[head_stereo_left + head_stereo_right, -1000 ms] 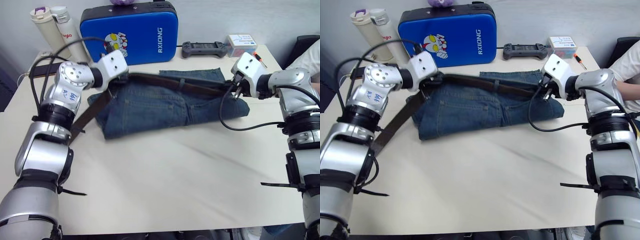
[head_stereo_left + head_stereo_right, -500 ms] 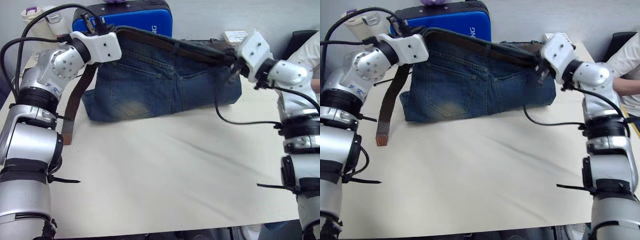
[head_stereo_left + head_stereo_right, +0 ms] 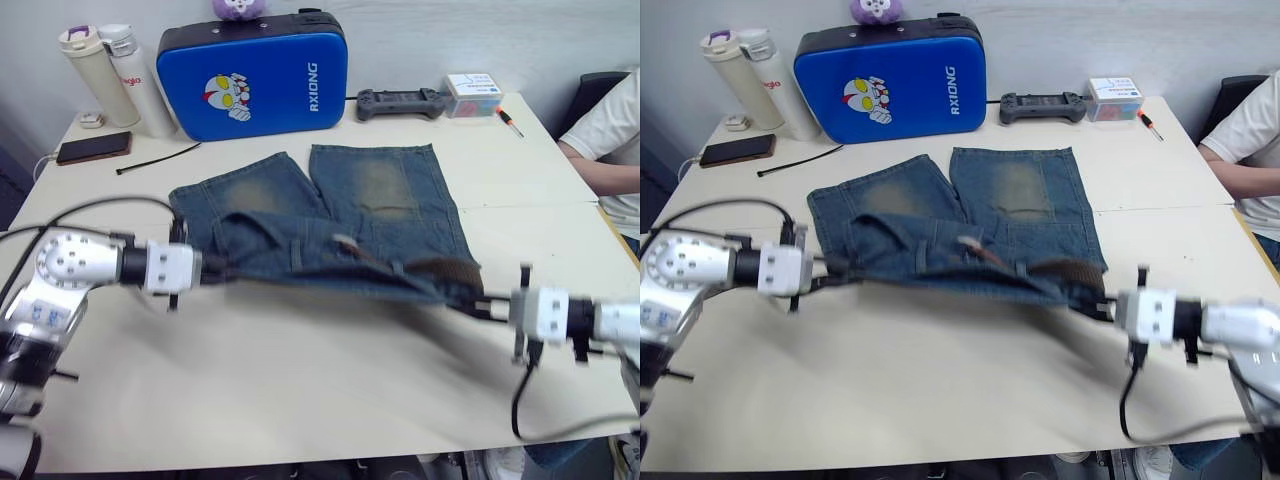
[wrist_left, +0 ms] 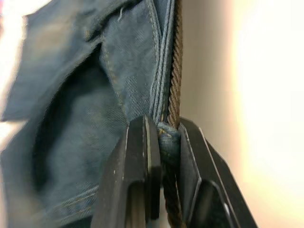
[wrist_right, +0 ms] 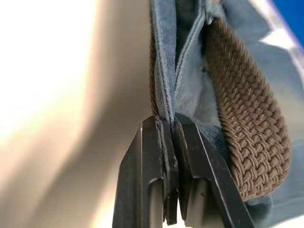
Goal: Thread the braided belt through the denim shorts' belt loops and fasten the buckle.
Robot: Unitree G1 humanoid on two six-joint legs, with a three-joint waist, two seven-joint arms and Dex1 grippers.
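On the pale worktop (image 3: 330, 400), blue faded denim shorts (image 3: 380, 200) with legs flat, waist held up, dark-brown braided belt (image 5: 247, 128) seemingly threaded along waistband; left pincer (image 4: 164, 156) and right pincer (image 5: 171, 142) each pinching waistband; buckle fastening probably still left.

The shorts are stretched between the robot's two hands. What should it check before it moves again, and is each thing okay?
1. Left gripper fingers pinch the denim shorts waistband: ok.
2. Right gripper fingers pinch the waistband at the other end: ok.
3. Braided belt runs along the waistband: ok.
4. Buckle fastened: cannot tell.
5. Belt through every belt loop: cannot tell.
6. Legs of the shorts lie flat on the table: ok.
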